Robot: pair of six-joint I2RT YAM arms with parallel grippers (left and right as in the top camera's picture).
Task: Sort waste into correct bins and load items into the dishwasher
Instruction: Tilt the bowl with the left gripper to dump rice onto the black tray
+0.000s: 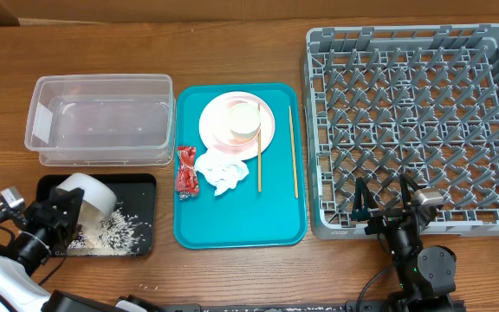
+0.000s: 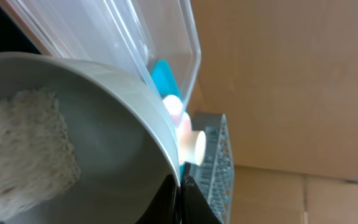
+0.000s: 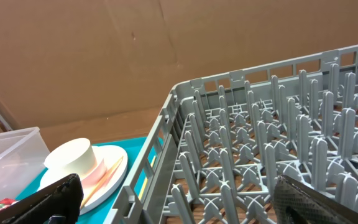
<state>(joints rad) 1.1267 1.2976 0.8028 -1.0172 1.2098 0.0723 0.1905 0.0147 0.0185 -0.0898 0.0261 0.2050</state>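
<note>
While the left gripper [image 1: 61,211] is pinching the rim of the stiff, probably slippery white bowl [image 1: 91,196], the right gripper [image 1: 384,201] is hovering spread.

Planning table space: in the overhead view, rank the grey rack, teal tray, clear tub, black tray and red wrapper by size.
grey rack
teal tray
clear tub
black tray, close to the tub, whose taller rim is nearer the camera, so unsure
red wrapper

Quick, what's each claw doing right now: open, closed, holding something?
Left claw: closed on the rim of the white bowl, which is tilted over the black tray.
Right claw: open, holding nothing, at the dish rack's near edge.
</note>
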